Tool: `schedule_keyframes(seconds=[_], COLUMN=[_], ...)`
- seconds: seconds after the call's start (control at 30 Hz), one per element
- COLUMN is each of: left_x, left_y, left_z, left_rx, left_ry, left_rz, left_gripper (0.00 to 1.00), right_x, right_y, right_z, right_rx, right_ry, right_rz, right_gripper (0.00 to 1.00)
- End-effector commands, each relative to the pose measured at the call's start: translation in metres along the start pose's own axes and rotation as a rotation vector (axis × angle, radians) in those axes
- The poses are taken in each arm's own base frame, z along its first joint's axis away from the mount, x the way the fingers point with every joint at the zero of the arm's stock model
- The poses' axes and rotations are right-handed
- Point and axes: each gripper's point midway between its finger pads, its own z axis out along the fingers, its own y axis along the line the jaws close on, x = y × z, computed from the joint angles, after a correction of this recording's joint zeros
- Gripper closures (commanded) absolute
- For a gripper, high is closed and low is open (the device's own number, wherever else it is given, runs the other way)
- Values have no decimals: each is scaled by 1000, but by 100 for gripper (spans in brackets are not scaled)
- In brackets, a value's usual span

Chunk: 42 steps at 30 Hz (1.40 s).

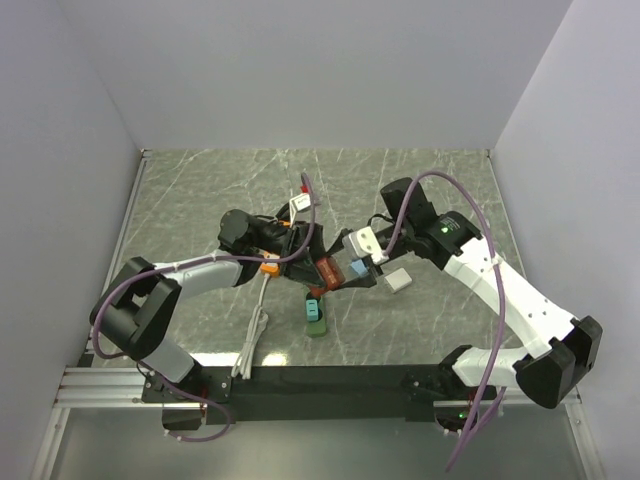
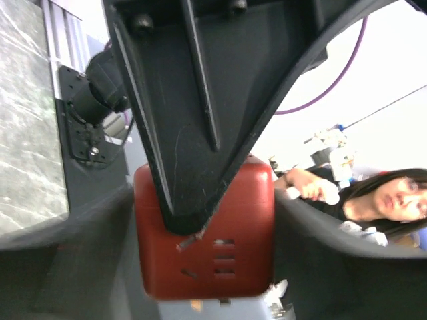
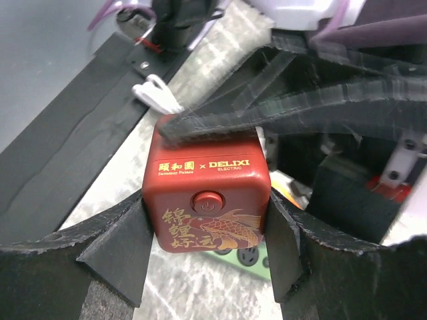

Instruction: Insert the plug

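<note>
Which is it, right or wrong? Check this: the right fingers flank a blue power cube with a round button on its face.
Wrong in colour. The power cube is red, not blue. The right wrist view shows it: the right fingers flank it, round button on its face.

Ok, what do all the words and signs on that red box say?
"颐和园" with tiny "Summer Palace" under it: gold, on the red socket cube.
"×": between the two names.
"DELIXI" with tiny "ELECTRIC" under it: gold, to the right.
Power sign: on the round red button.
"锦鲤好运": big gold characters beside a gold fish.
White tag in the top view: too small to read.
</note>
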Motion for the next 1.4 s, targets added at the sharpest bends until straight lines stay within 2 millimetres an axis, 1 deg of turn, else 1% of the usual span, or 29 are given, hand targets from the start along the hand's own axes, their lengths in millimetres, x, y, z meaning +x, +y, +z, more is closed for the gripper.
schedule_keyframes(seconds=[0.0,0.03,0.13,0.33,0.37,0.43,0.47,0.53,0.6,0.67,0.7,0.73,0.77,0.8,0.83,0.87,0.9,0.93,0.97,1.0,1.03,1.1,1.13,1.2,1.23,1.27,1.3,1.33,1.37], left_x=[-2,-3,-9,-31,-38,-46,-53,-67,-78,-106,-98,-112,-116,-119,-119,-128,-130,-126,-126,-131,-122,-117,-111,-106,-103,-101,-101,-98,-96], left_y=[-48,-47,-40,-14,-8,0,8,16,30,41,63,59,57,44,43,49,48,60,65,66,75,77,83,85,89,89,89,92,93], left_z=[-3,-4,-14,-46,-57,-67,-77,-85,-96,-108,-119,-123,-129,-132,-136,-149,-155,-166,-176,-193,-200,-214,-223,-230,-235,-237,-237,-237,-236], left_rx=[110,105,70,-39,-73,-107,-142,-190,-277,-413,-561,-622,-659,-659,-670,-758,-805,-875,-933,-1025,-1069,-1146,-1194,-1233,-1262,-1272,-1275,-1271,-1268], left_ry=[-27,-31,-57,-146,-172,-204,-225,-257,-280,-348,-313,-326,-351,-395,-431,-496,-526,-561,-596,-670,-687,-735,-756,-764,-773,-772,-771,-761,-754], left_rz=[608,607,598,560,546,555,508,532,520,544,512,571,593,596,616,617,618,573,565,564,538,525,506,505,490,490,497,495,499], left_gripper=[4,1,1,1,1,1,1,1,0,1,1,1,1,1,1,1,1,1,1,1,1,1,1,1,1,1,1,1,1], right_x=[-20,-23,-16,-8,-7,-5,-3,3,10,14,16,17,18,22,24,33,37,52,58,65,72,93,102,124,143,143,150,169,168], right_y=[-18,-28,-31,-43,-44,-48,-49,-53,-54,-54,-54,-57,-58,-58,-62,-68,-72,-74,-82,-86,-90,-104,-105,-119,-115,-125,-126,-122,-129], right_z=[-1,-3,-8,-20,-20,-21,-21,-23,-23,-23,-24,-26,-26,-27,-28,-29,-29,-25,-27,-27,-28,-27,-26,-25,-20,-21,-21,-19,-20], right_rx=[84,129,205,336,345,364,373,410,426,449,458,480,489,499,516,547,556,553,581,590,607,634,636,660,636,650,649,641,648], right_ry=[-60,-60,-15,42,45,53,58,72,84,91,94,95,98,107,109,137,151,180,205,225,246,309,342,407,456,468,491,546,555], right_rz=[7,-23,43,111,121,151,161,196,222,246,254,263,267,277,294,318,336,381,395,413,442,490,525,570,623,624,642,679,680], right_gripper=[99,100,100,100,100,100,100,100,100,100,100,100,100,100,100,100,100,100,100,100,100,100,100,100,100,100,100,100,100])
